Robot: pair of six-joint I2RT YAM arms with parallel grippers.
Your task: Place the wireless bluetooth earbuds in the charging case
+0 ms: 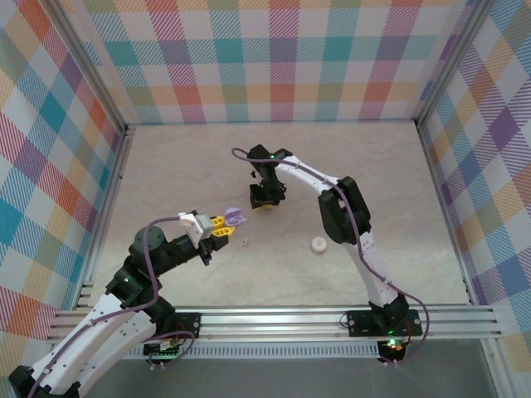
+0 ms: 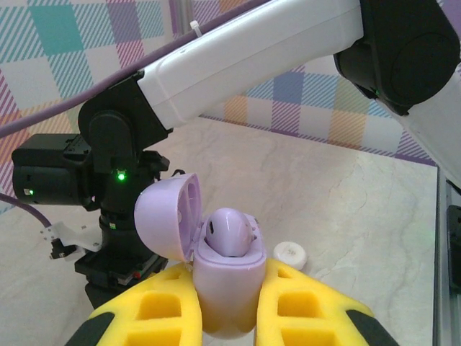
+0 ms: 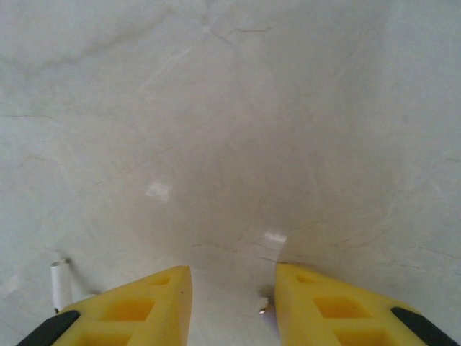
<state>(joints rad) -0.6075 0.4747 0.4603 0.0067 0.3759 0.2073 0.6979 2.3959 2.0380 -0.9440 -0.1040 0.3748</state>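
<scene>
Two arms work over the table. The right arm reaches to the middle and points the right gripper straight down at the surface. Its yellow fingers stand apart with a small purple earbud between them, by the right finger. The left gripper is clamped on the purple case, which it holds up off the table with the lid swung open. A white disc lies on the table to the right of the case, well apart from both grippers. One purple earbud already sits in the case; I cannot tell whether a socket beside it is free. In the right wrist view a small white stub lies on the table just outside one finger, not between the two.

The step in hand looks like a pickup by the right gripper. To do it well, it should shift sideways until the purple earbud is centred between the fingers before closing. The tips should stay low enough to bracket it at table level. The close should be gentle, across its narrow body, so it neither rolls nor squirts out. Meanwhile the left gripper should hold the case level, lid wide.
</scene>
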